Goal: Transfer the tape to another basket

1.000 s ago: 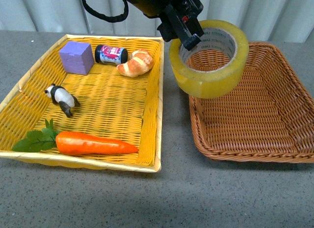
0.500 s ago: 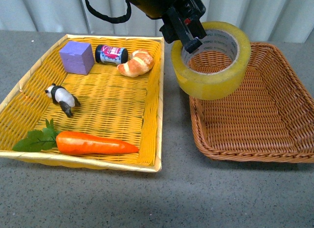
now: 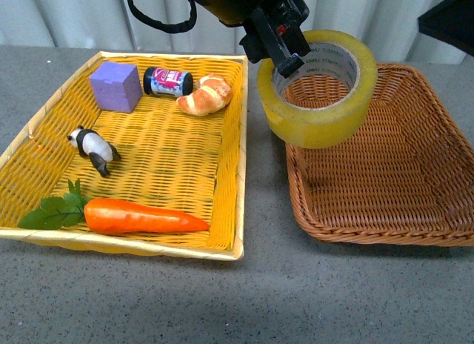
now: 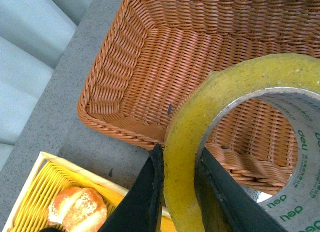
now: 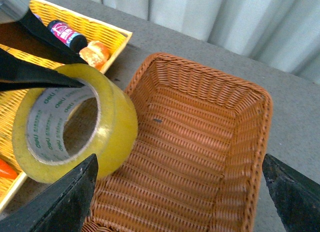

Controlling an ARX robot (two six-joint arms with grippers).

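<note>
basket (image 3: 444, 136): sitting empty at 3 o'clock on the counter (image 3: 259, 299), ready to receive the roll.
tape (image 3: 315, 118): hanging tilted over the basket's 10 o'clock corner, clearing the rim, not yet inside.
left hand (image 3: 285, 58): clamping the tape's wall, one finger inside the core.
right hand (image 5: 180, 192): fingers spreading wide, gripping nothing.

tape (image 3: 318, 118): a wide ring of translucent yellowish packing tape with a pale printed core, hanging in the air and tilting, its opening facing up and forward
hold: the left gripper (image 3: 287, 61) is pinching the ring's wall, one finger inside the core and one outside
place: hovering over the basket's left rim
basket (image 3: 385, 173): brown woven wicker, rectangular with rounded corners and sloping sides, sitting upright
</note>
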